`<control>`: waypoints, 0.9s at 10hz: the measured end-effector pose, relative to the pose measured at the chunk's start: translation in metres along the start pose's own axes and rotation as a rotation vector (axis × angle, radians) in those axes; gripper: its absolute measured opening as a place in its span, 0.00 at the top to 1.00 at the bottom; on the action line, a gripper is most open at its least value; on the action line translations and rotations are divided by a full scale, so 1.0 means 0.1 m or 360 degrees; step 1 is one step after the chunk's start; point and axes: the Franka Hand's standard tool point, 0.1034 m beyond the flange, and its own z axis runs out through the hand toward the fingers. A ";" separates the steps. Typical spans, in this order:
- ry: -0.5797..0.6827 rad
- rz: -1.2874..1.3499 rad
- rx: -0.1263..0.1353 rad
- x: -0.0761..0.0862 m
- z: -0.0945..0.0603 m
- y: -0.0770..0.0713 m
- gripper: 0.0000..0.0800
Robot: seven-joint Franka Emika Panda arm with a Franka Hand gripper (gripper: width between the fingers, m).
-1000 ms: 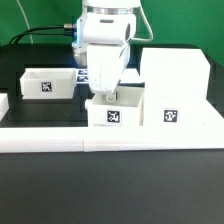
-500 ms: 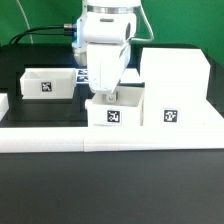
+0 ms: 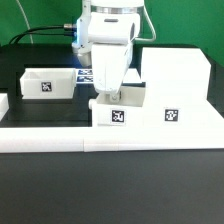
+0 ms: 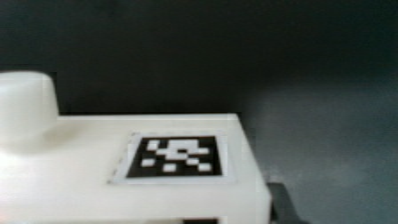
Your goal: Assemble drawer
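Note:
My gripper (image 3: 105,96) reaches down into a small white open-top tray (image 3: 118,117) and is shut on its wall. The tray stands right beside the tall white hollow shell (image 3: 176,80), which is at the exterior view's right; both show square tags on the near side. A second small tray (image 3: 45,83) stands apart at the left. The wrist view shows the held tray's tagged face (image 4: 178,158) close up, its round knob (image 4: 25,105) at one side and one dark finger (image 4: 276,200) at the tray's edge. The other finger is hidden.
A long low white border rail (image 3: 110,138) runs along the front of the black table. The marker board (image 3: 84,74) lies behind the arm. A small white piece (image 3: 3,103) sits at the far left edge.
The gripper and the small tray have shifted a little to the exterior view's right, closer to the tall shell. The left tray and the shell have not moved.

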 end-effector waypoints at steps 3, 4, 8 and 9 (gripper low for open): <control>0.0001 -0.0020 0.0000 0.00 0.01 -0.01 0.94; 0.0012 -0.0016 -0.0023 0.02 0.01 0.00 0.94; -0.0003 -0.0106 0.0013 0.01 0.06 -0.01 0.94; -0.0002 -0.0121 0.0011 0.00 0.06 0.01 0.94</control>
